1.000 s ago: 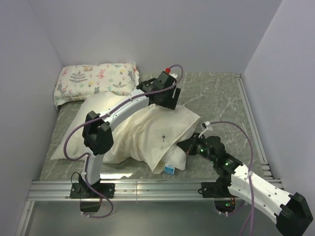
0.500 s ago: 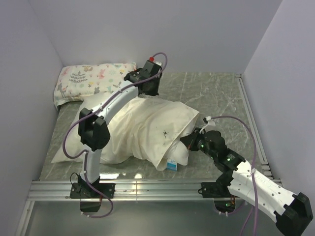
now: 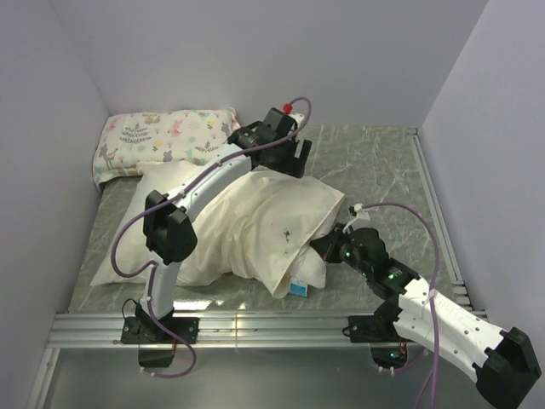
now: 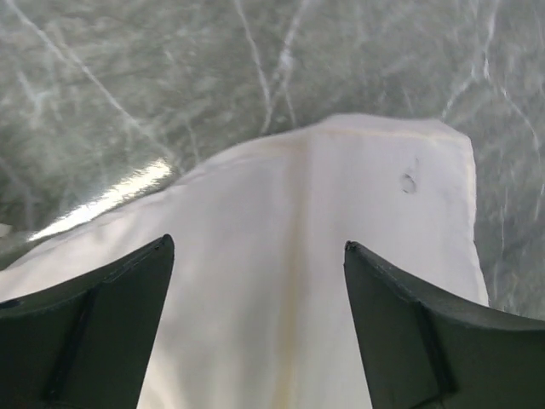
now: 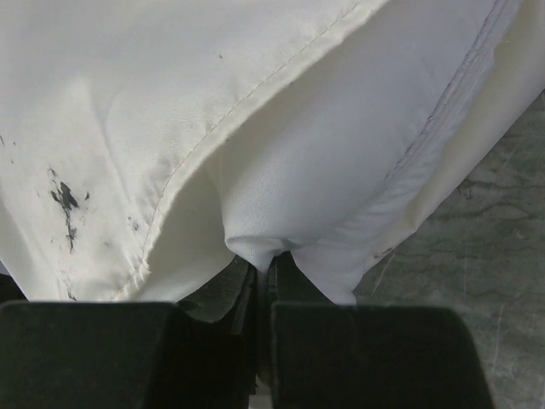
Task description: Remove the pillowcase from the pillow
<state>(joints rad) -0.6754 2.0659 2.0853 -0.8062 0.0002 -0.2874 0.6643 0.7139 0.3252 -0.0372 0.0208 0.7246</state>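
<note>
Pillowcase (image 3: 247,226) sprawled limp across the middle of the marbled green bench (image 3: 375,162), cream and wrinkled, a dark smudge on top, covering most of the pillow (image 3: 311,271). White pillow end poking out of the open mouth at the near right, blue label (image 3: 296,288) at its corner. Right jaws closed, pinching a fold of pillow fabric just inside the stitched hem. Left jaws spread wide over the far corner of the pillowcase, that corner lying beyond the two fingers (image 4: 94,332), nothing gripped. Small printed pillow (image 3: 166,136) in the far left corner, just beside the pillowcase's far edge.
</note>
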